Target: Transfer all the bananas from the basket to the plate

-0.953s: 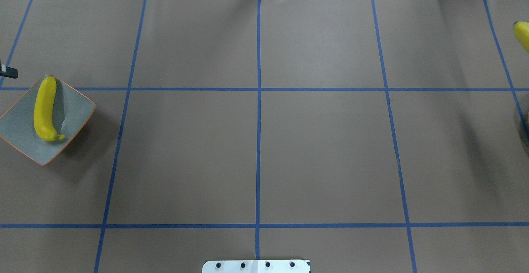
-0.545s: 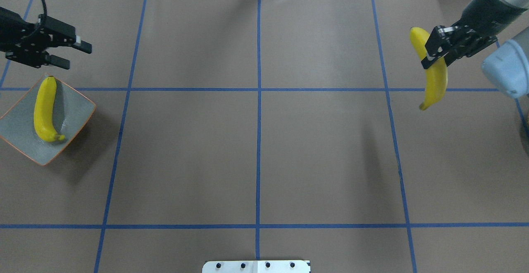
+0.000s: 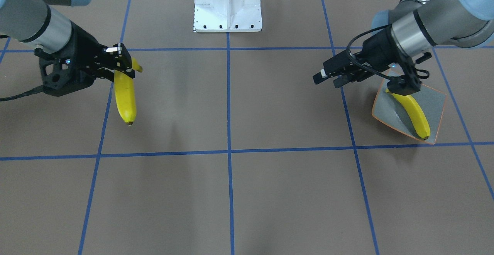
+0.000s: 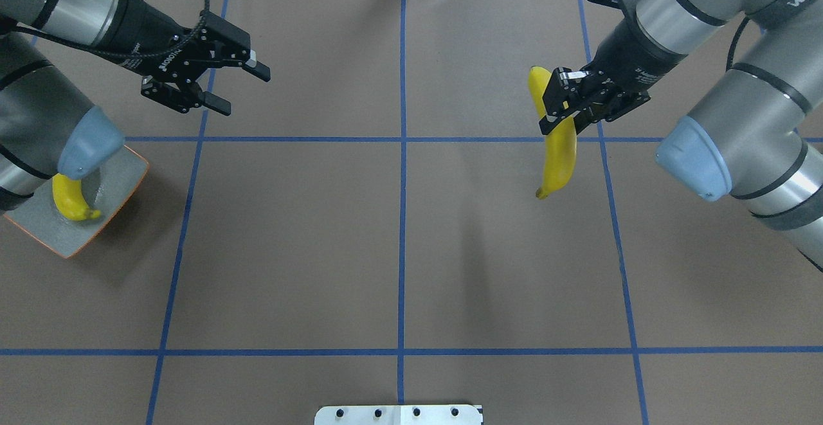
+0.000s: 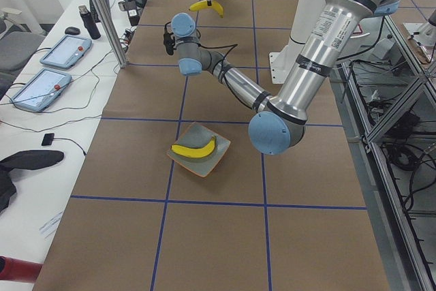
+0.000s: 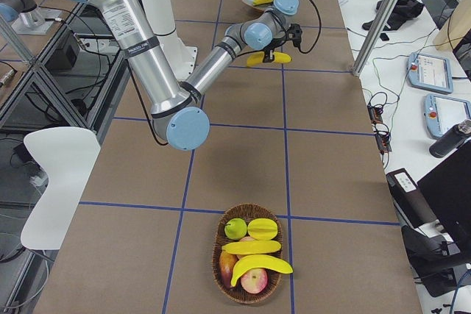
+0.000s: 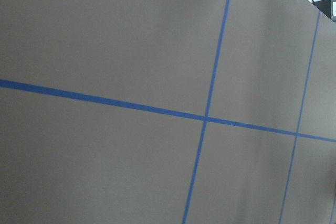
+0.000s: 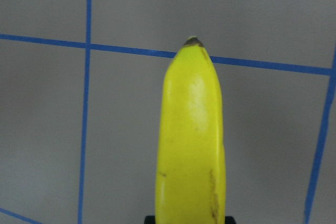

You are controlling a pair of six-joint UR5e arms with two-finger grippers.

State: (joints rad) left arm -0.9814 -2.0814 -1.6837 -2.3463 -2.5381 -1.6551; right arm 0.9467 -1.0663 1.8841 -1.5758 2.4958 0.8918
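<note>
One banana (image 4: 72,201) lies on the plate (image 4: 119,180) on the surface (image 4: 398,251) at the robot's left | right end effector (image 4: 558,105) clenched on a second banana (image 4: 558,158), which hangs below it, clear of the surface | left end effector (image 4: 244,92) released, empty, farther out beyond the plate

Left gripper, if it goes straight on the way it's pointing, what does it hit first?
Probably the bare table toward the middle. The left gripper is open, angled inward and down, and its wrist view shows only table and blue tape. Depth is unclear.
</note>
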